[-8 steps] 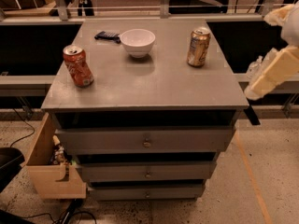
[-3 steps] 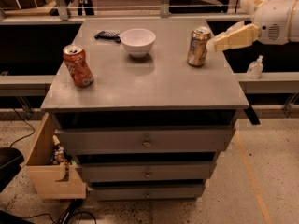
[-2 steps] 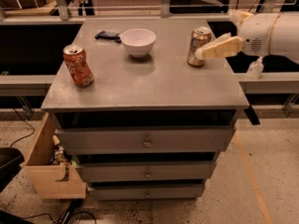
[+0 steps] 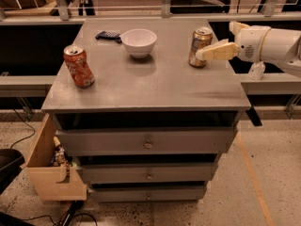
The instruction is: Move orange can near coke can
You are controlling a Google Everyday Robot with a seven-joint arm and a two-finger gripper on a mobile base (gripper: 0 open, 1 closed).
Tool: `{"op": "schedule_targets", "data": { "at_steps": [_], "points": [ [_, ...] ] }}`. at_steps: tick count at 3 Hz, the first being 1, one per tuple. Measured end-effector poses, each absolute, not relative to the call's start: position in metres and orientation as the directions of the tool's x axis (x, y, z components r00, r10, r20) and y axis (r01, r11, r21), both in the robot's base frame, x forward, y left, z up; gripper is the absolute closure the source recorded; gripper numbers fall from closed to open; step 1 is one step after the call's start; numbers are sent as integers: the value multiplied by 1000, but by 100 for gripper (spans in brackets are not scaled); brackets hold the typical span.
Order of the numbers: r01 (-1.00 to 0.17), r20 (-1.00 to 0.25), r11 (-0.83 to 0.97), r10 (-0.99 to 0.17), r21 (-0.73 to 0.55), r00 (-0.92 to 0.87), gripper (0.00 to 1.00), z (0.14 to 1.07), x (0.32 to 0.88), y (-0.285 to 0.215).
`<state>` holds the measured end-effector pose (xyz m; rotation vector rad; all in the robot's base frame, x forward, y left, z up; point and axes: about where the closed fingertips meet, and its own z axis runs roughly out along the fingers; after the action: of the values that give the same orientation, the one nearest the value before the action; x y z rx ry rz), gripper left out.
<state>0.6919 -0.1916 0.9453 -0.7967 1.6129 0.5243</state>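
The golden-tan orange can [image 4: 198,40] stands upright at the back right of the grey cabinet top [image 4: 155,86]. The red-orange coke can [image 4: 78,66] stands upright near the left edge, far from it. My gripper [image 4: 204,54], cream-coloured on a white arm, reaches in from the right at can height. Its tip overlaps the lower right side of the orange can. The can stands on the surface.
A white bowl [image 4: 138,42] sits at the back middle, between the two cans. A small dark flat object [image 4: 108,35] lies behind it to the left. The cabinet has three drawers [image 4: 148,144]. An open wooden box [image 4: 49,166] stands on the floor at its lower left. Rails run behind.
My arm has swung in from the right, come down to can height and moved left until the gripper's tip reaches the orange can. The cans and the bowl have not moved.
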Motion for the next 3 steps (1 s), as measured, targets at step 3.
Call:
{"op": "schedule_targets", "data": {
  "at_steps": [3],
  "points": [
    [-693, -994, 720, -52, 31, -99, 0, 929, 740, -223]
  ]
}}
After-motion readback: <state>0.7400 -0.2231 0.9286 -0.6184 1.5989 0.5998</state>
